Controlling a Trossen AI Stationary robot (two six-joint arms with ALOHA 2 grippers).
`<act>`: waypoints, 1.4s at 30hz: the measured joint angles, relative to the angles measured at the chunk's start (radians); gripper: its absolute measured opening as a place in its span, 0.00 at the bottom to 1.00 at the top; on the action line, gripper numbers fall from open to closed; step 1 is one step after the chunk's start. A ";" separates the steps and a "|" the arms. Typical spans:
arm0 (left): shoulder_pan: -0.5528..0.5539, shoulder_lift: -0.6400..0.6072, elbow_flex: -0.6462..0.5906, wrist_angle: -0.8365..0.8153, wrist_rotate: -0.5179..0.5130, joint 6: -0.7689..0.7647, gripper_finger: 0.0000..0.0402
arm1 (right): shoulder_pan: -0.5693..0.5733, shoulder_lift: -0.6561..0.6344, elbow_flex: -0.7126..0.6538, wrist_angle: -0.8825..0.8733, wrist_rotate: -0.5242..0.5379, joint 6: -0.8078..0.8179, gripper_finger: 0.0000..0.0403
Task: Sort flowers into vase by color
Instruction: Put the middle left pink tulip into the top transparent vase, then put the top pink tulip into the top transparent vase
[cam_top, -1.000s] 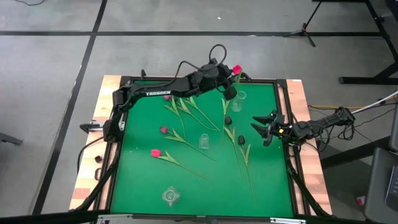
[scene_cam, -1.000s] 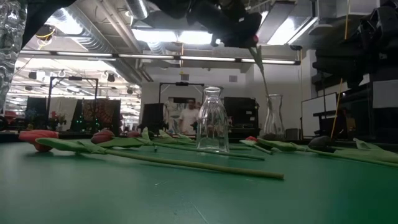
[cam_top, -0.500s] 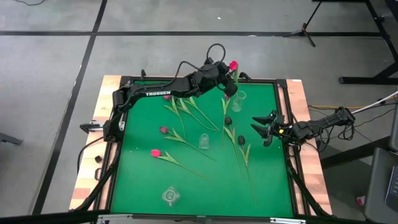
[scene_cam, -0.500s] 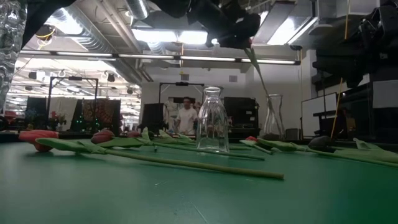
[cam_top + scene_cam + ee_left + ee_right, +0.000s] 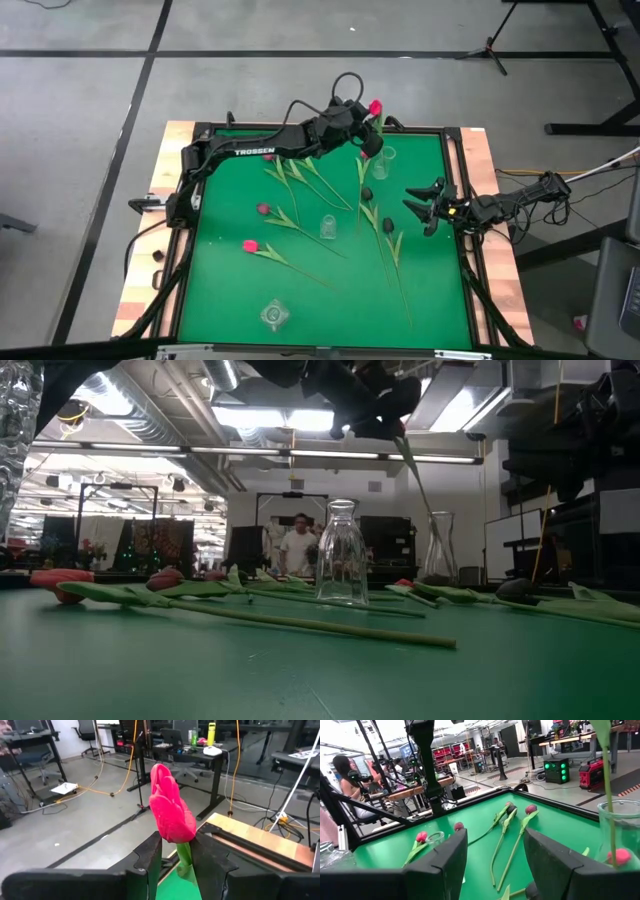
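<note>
Though gripped, tulip stem mostly hidden.

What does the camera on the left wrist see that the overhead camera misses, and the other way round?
Only the left wrist view shows the left hand shut on the stem just under the bright pink tulip. Only the high view shows the whole green table, the loose tulips lying there and the waiting right hand. Both show that held tulip.

Two dark arms; left arm marked TROSSEN in white; black cables
</note>
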State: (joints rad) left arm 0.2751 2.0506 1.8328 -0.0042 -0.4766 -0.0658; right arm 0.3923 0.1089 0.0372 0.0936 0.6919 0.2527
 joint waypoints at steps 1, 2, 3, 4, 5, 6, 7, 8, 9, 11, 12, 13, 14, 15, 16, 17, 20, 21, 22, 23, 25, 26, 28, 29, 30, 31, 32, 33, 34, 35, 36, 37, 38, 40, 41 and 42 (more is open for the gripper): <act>0.000 0.000 0.000 -0.010 0.012 0.001 0.25 | 0.000 0.000 0.000 -0.001 -0.006 0.000 0.48; 0.000 0.000 -0.001 -0.017 0.025 0.005 0.25 | 0.000 0.000 0.000 -0.005 -0.010 0.000 0.48; 0.001 0.000 -0.001 -0.020 0.035 0.010 0.25 | 0.000 0.000 0.000 -0.010 -0.013 0.000 0.48; 0.001 0.000 -0.001 -0.025 0.056 0.021 0.25 | 0.000 0.000 0.000 -0.014 -0.013 0.001 0.48; 0.002 0.000 -0.001 -0.028 0.081 0.031 0.25 | 0.000 0.000 0.000 -0.017 -0.013 0.002 0.48; 0.002 0.000 -0.001 -0.030 0.101 0.042 0.26 | 0.000 0.000 0.000 -0.017 -0.013 0.002 0.48; 0.001 0.000 -0.001 -0.036 0.121 0.047 0.28 | 0.000 0.000 0.000 -0.017 -0.013 0.002 0.48; 0.001 0.000 -0.001 -0.045 0.139 0.047 0.29 | 0.000 0.000 0.000 -0.016 -0.013 0.002 0.48; 0.001 0.000 -0.001 -0.058 0.152 0.047 0.31 | 0.000 0.000 0.000 -0.016 -0.013 0.003 0.48; 0.000 0.000 -0.001 -0.095 0.156 0.047 0.37 | 0.000 0.000 0.000 -0.016 -0.012 0.005 0.48; 0.000 0.000 -0.001 -0.118 0.154 0.047 0.40 | 0.000 0.000 0.000 -0.016 -0.012 0.005 0.48; 0.000 0.000 -0.001 -0.139 0.150 0.043 0.43 | 0.000 0.000 0.000 -0.016 -0.012 0.005 0.48; 0.000 0.000 -0.001 -0.153 0.145 0.030 0.46 | 0.000 0.000 0.000 -0.016 -0.013 0.005 0.48; 0.001 0.000 -0.001 -0.167 0.141 0.014 0.49 | 0.000 0.000 0.000 -0.016 -0.012 0.005 0.48; 0.000 0.000 -0.001 -0.187 0.138 -0.001 0.52 | 0.000 0.000 0.000 -0.016 -0.012 0.005 0.48; 0.000 0.000 -0.001 -0.210 0.138 -0.026 0.54 | 0.000 0.000 0.000 -0.016 -0.012 0.005 0.48; -0.006 -0.001 -0.001 -0.325 0.145 -0.158 0.59 | 0.000 0.000 0.000 -0.017 -0.016 0.007 0.48; -0.011 -0.002 -0.001 -0.364 0.159 -0.196 0.60 | 0.000 0.000 0.000 -0.017 -0.022 0.008 0.48; -0.016 -0.003 -0.001 -0.400 0.169 -0.232 0.61 | 0.000 0.000 0.000 -0.017 -0.022 0.008 0.48; -0.022 -0.004 -0.001 -0.438 0.177 -0.265 0.61 | 0.000 0.000 0.000 -0.017 -0.022 0.008 0.48; -0.034 -0.006 -0.001 -0.510 0.180 -0.319 0.61 | 0.000 0.000 0.000 -0.017 -0.023 0.008 0.48; -0.041 -0.006 -0.001 -0.538 0.180 -0.346 0.60 | 0.000 0.000 0.000 -0.017 -0.023 0.008 0.48; -0.052 -0.006 -0.001 -0.561 0.176 -0.402 0.60 | 0.000 0.000 0.000 -0.017 -0.022 0.008 0.48; -0.056 -0.006 -0.001 -0.559 0.178 -0.421 0.60 | 0.000 0.000 0.000 -0.017 -0.023 0.008 0.48; -0.059 -0.006 -0.001 -0.557 0.179 -0.433 0.60 | 0.000 0.000 0.000 -0.017 -0.023 0.008 0.48; -0.060 0.001 -0.001 -0.553 0.179 -0.453 0.60 | 0.000 0.000 0.000 -0.017 -0.022 0.008 0.48; -0.060 0.009 0.000 -0.549 0.181 -0.476 0.60 | 0.000 0.000 0.000 -0.017 -0.023 0.008 0.48; -0.058 0.022 0.000 -0.555 0.190 -0.495 0.60 | 0.000 0.000 0.000 -0.018 -0.023 0.008 0.48; -0.057 0.043 0.000 -0.559 0.209 -0.507 0.60 | 0.000 0.000 0.000 -0.018 -0.023 0.008 0.48; -0.055 0.061 0.000 -0.557 0.231 -0.518 0.60 | 0.000 0.000 0.000 -0.018 -0.022 0.008 0.48; -0.052 0.080 -0.001 -0.559 0.247 -0.531 0.60 | 0.000 0.000 0.000 -0.020 -0.023 0.008 0.48; -0.051 0.098 -0.002 -0.561 0.256 -0.546 0.60 | 0.000 0.000 0.000 -0.022 -0.023 0.008 0.48; -0.050 0.109 -0.002 -0.561 0.259 -0.562 0.60 | 0.000 0.000 0.000 -0.022 -0.023 0.008 0.48; -0.048 0.128 -0.002 -0.553 0.259 -0.586 0.60 | 0.000 0.000 0.000 -0.023 -0.029 0.008 0.48; -0.048 0.139 -0.001 -0.544 0.259 -0.589 0.60 | 0.000 0.000 0.000 -0.023 -0.030 0.008 0.48; -0.048 0.151 -0.001 -0.536 0.258 -0.593 0.60 | 0.000 0.000 0.000 -0.023 -0.030 0.008 0.48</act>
State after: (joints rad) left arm 0.2268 2.2014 1.8320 -0.5406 -0.2181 -0.6588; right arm 0.3923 0.1089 0.0368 0.0704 0.6617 0.2607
